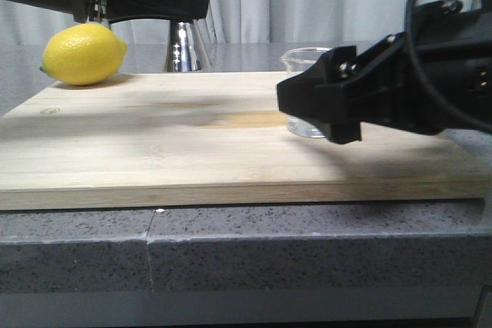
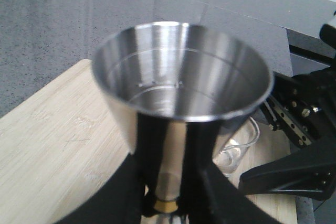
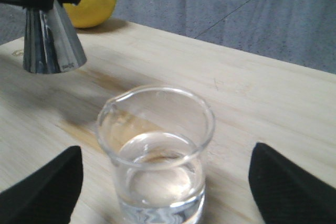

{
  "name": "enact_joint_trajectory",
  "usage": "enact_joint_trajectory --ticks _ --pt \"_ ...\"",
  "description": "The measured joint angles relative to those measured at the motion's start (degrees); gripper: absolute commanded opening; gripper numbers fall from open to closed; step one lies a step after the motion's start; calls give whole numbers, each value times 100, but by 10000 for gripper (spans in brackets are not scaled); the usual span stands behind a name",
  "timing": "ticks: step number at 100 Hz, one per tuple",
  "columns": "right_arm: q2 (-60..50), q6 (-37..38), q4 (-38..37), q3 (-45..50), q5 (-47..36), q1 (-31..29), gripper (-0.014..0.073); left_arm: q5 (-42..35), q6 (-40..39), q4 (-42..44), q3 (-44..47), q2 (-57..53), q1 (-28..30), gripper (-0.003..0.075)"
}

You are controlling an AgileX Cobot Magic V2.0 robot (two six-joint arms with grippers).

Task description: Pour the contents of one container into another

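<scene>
The glass beaker (image 3: 156, 156) sits on the wooden board (image 1: 154, 136) toward its right side, upright, with clear liquid low inside and its spout turned toward the jigger. The right tool (image 3: 163, 192) is spread wide with a finger on either side of it, not touching the glass yet. Looks like it's lined up that way so it can just close in on the beaker and then lift and tip.

Over on the left, the steel jigger (image 2: 181, 93) is pinched at its narrow gold-banded waist by the left tool (image 2: 168, 192), held upright above the board with the wide cup facing up. The cup looks dry. Holding it by the waist probably keeps the mouth clear for catching the pour.

A lemon (image 1: 83, 54) sits at the far left corner of the board, well apart from both, and grey table (image 1: 307, 243) lies underneath.
</scene>
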Motion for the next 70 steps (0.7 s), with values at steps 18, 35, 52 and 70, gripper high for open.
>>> enact_joint_trajectory --ticks 18,35,52,70 --pt "306 3 -57 -234 -82 0 582 0 0 0 0 0 0 -20" --pt "467 3 -98 -285 -125 0 578 0 0 0 0 0 0 -20" --pt "500 3 -144 -297 -135 0 471 0 0 0 0 0 0 -20" --pt "500 3 -155 -297 -135 0 296 0 -9 0 0 0 0 -20"
